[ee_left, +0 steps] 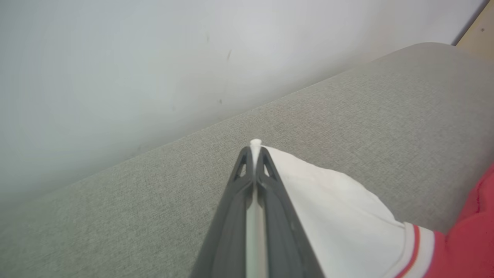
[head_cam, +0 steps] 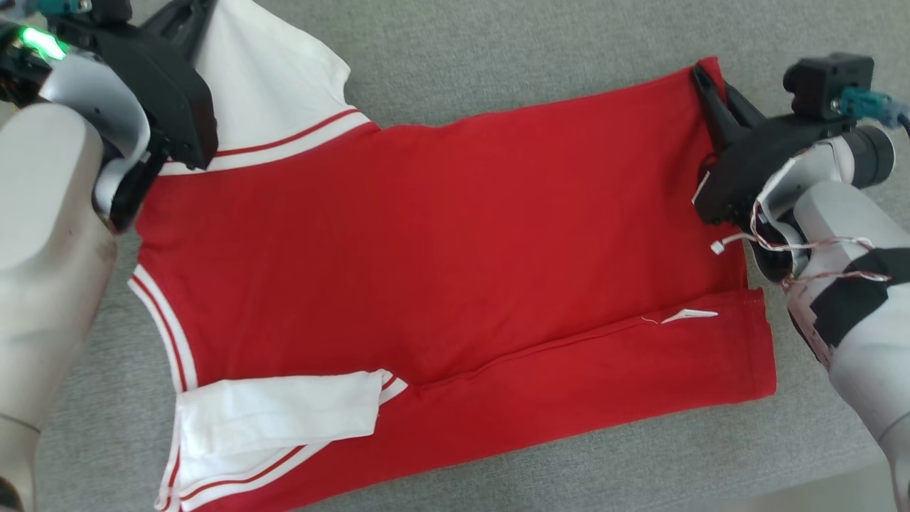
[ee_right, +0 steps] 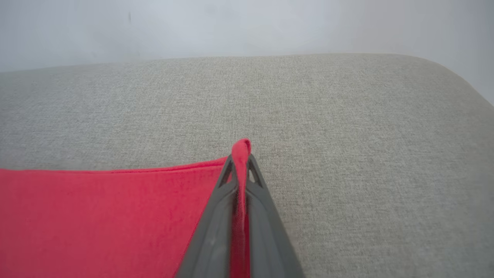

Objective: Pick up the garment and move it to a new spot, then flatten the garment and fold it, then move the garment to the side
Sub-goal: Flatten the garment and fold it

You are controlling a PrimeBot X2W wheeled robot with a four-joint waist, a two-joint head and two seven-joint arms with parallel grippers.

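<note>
The garment [head_cam: 441, 256] is a red T-shirt with white, red-striped sleeves, lying spread across the grey cushion, its near long edge folded over. My left gripper [head_cam: 186, 28] at the far left is shut on the white far sleeve [ee_left: 339, 208]; cloth shows pinched between its fingers [ee_left: 270, 193] in the left wrist view. My right gripper [head_cam: 704, 78] at the far right is shut on the far hem corner of the garment [ee_right: 115, 216], a red fold [ee_right: 241, 148] poking out past its fingertips in the right wrist view.
The grey fabric cushion [head_cam: 512, 64] carries the garment; its front edge runs along the lower right [head_cam: 817, 476]. A pale wall [ee_left: 154, 58] rises behind the cushion's far edge. Bare cushion lies beyond the garment [ee_right: 347, 116]. A small white tag [head_cam: 686, 314] lies on the folded hem.
</note>
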